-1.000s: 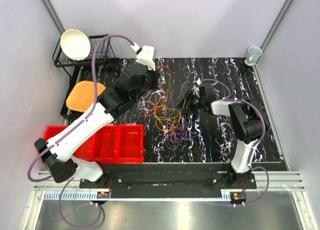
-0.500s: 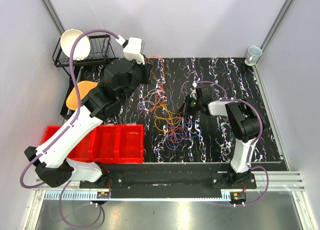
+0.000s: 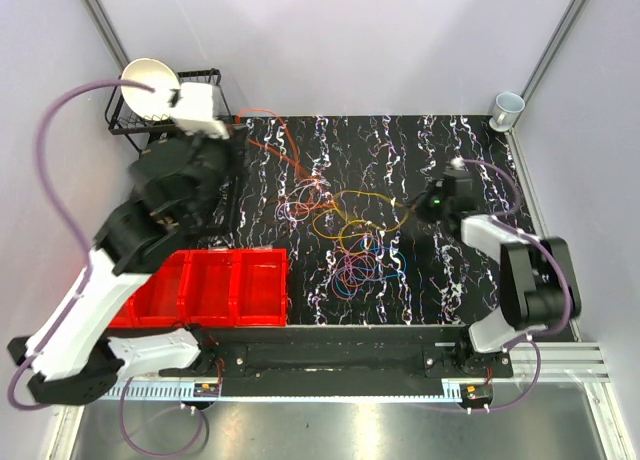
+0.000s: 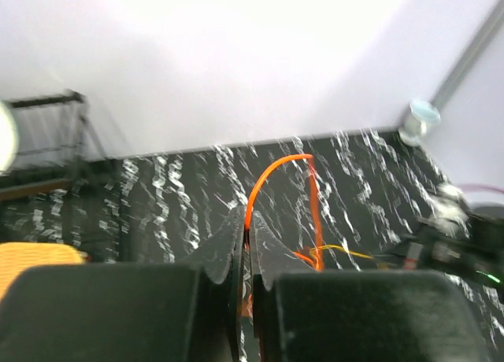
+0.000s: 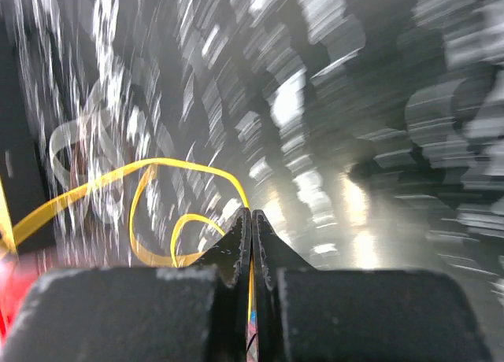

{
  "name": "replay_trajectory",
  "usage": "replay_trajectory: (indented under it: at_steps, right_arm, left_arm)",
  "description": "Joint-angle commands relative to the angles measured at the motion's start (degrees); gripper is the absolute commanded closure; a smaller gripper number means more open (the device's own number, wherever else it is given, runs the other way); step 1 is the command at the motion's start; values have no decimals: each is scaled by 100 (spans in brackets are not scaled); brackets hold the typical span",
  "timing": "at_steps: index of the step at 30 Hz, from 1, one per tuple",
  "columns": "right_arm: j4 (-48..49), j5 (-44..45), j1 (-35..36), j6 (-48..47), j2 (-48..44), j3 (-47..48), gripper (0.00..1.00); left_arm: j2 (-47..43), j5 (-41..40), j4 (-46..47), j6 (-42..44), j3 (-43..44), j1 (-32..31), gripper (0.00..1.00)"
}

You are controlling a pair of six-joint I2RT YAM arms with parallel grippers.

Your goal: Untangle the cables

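Black mat veined white over the desk, boxed in by pale walls on three sides. Heaped mid-mat: cables, a loose multicoloured tangle. Clenched on an orange cable near the mat's far-left edge: left end effector. Pinching a yellow cable right of the tangle: right end effector. Crowding the left border: dish rack, red bins. Open mat far right, up to a cup.

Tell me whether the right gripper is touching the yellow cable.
Touching. The right wrist view shows the yellow cable running into the right gripper, pinched between its shut fingers.
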Motion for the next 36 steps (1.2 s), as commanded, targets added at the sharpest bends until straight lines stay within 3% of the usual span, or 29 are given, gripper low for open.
replay_trajectory:
  at_steps: [1, 5, 12, 22, 28, 36]
  right_arm:
    - [8, 1075, -418, 399, -740, -425, 100]
    - [-256, 1646, -576, 566, -1074, -574, 100]
    - [-475, 1805, -646, 662, -926, -496, 100]
    - [-309, 1015, -655, 680, -206, -250, 100]
    - [-230, 971, -655, 654, -284, -276, 100]
    - [-169, 857, -655, 654, -179, -250, 100]
  left_arm:
    - [-634, -612, 99, 328, 107, 51, 94]
    - [-969, -928, 56, 416, 2, 52, 94]
    - [-1409, -1096, -129, 399, -148, 52, 94]
    - [-1708, -675, -498, -75, -86, 52, 97]
    - [-1760, -331, -850, -505, -104, 52, 100]
    - [-2006, -234, -1026, -1033, -912, 52, 100]
